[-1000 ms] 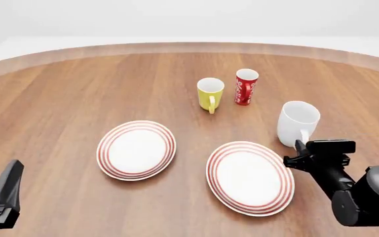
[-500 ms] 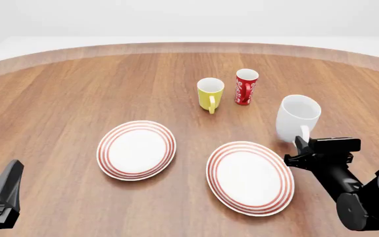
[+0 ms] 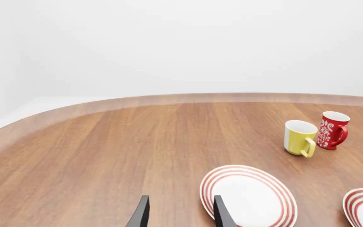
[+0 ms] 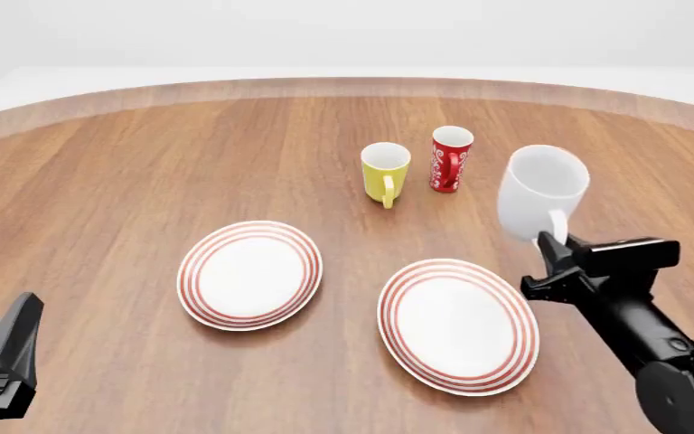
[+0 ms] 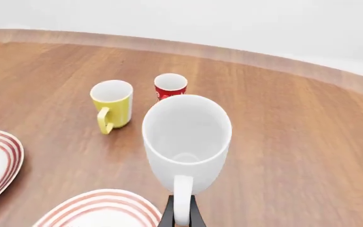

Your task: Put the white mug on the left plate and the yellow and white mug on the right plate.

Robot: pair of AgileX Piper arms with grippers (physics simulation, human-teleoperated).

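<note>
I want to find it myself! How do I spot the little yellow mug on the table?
Start at the two red-ringed plates near the front of the wooden table, then look farther back, beyond the gap between them. Two small cups stand side by side: the yellow and white mug is the left one, with a handle and a white inside, beside the red cup.

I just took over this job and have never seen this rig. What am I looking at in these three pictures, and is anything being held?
These are simulator renders of two robot arms at a wooden table. The front view looks down from behind the arms; the other two come from cameras behind each pincer. The right pincer is shut on the handle of the white mug. The left pincer is open and holds nothing. On the table stand the yellow and white mug and a red cup, with the left plate and right plate nearer the arms, both bare.
</note>
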